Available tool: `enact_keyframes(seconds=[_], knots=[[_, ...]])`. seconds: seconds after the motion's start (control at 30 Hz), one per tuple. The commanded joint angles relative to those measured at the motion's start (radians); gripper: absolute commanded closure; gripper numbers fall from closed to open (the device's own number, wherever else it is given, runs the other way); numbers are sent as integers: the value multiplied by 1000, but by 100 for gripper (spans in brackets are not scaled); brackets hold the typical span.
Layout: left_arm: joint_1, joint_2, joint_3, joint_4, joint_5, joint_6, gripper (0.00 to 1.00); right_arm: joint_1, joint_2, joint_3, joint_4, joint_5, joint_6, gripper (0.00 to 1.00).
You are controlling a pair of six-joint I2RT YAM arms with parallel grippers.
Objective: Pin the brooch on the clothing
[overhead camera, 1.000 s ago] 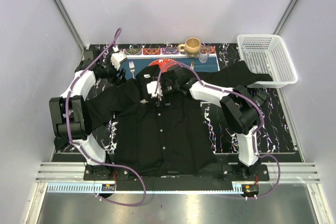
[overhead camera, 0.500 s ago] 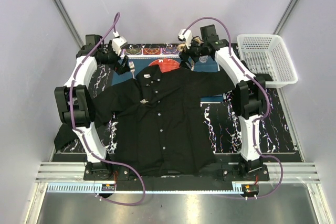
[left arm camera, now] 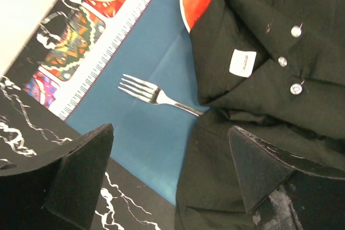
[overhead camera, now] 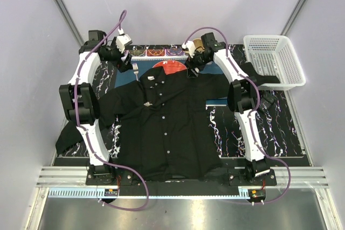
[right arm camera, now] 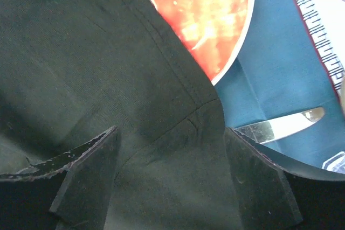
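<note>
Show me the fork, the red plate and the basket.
fork [left arm camera: 160, 98]: left wrist view, neck behind the tines.
red plate [right arm camera: 213, 12]: right wrist view, bare face.
basket [overhead camera: 267, 37]: top view, far rim.

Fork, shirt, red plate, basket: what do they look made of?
Fork: metal, likely stainless, going by its bright mirror-like shine.
Shirt: matte black woven fabric with visible seams and folds; fibre unclear.
Red plate: glossy with a pale rim; ceramic or melamine, can't tell.
Basket: white plastic by the look, with a moulded lattice.

Bright, even overhead light; soft shadows, slightly soft wrist views.
</note>
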Motion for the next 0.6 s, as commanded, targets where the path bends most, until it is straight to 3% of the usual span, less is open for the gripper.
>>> enact_keyframes(seconds=[0.0,0.17,0.43,0.57], knots=[[-2,52,56,-109,-63,82,7,-10,14,49,-37,28,-61,19],[-4,61,43,-129,-90,81,9,-25,37,42,-33,28,-98,17],[-4,63,29,-131,-109,72,8,-32,52,36,-34,-57,-109,39],[-4,63,29,-131,-118,72,8,-33,60,47,-33,-81,-93,40]])
